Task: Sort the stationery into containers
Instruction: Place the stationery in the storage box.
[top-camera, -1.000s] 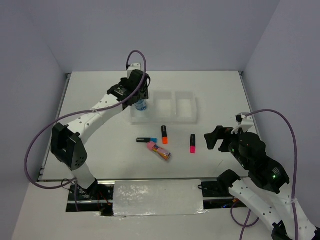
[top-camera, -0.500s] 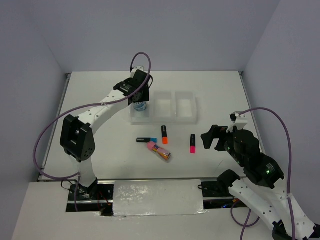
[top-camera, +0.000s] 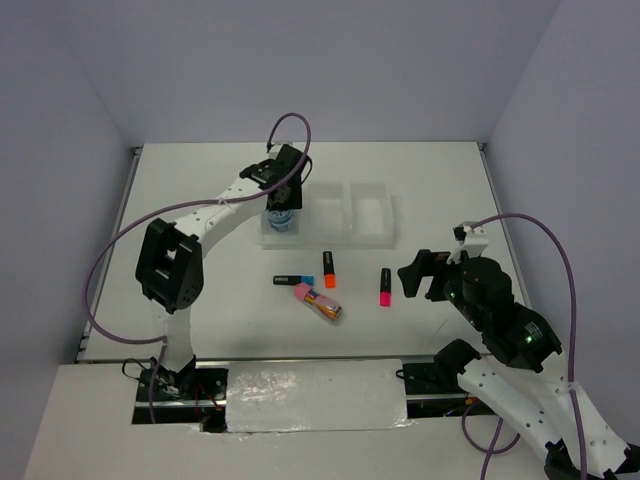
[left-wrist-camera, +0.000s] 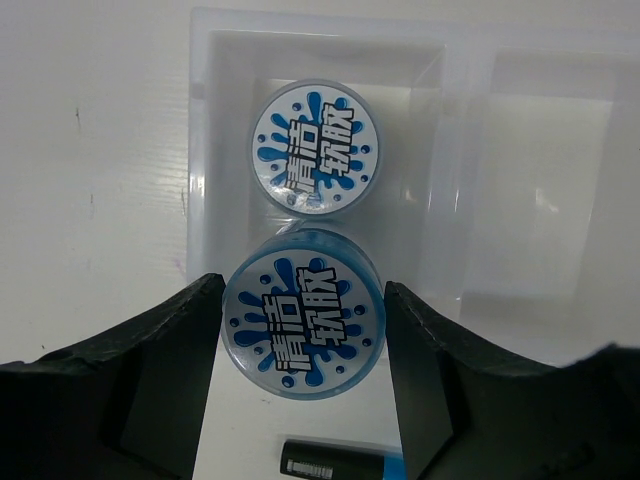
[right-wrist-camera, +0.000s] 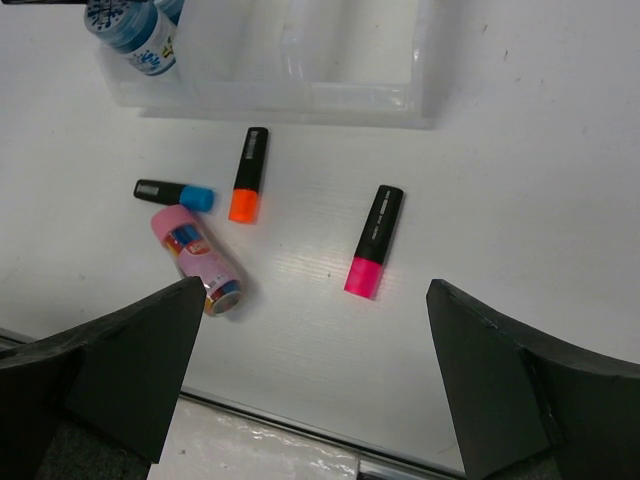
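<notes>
The white three-compartment tray lies at mid-table. One blue-white jar rests in its left compartment. My left gripper is shut on the second jar and holds it above the front wall of that compartment. On the table lie the blue-capped marker, the orange-capped marker, the pink-capped marker and the pink-tipped bundle. My right gripper is open and empty, hovering right of the pink-capped marker.
The tray's middle and right compartments hold nothing. The table's near edge with a metal rail runs just below the markers. White walls enclose the table at the sides and back.
The left arm has swung its elbow inward while its gripper stays over the tray's left compartment with the jar. The right gripper has shifted slightly left toward the pink-capped marker.
</notes>
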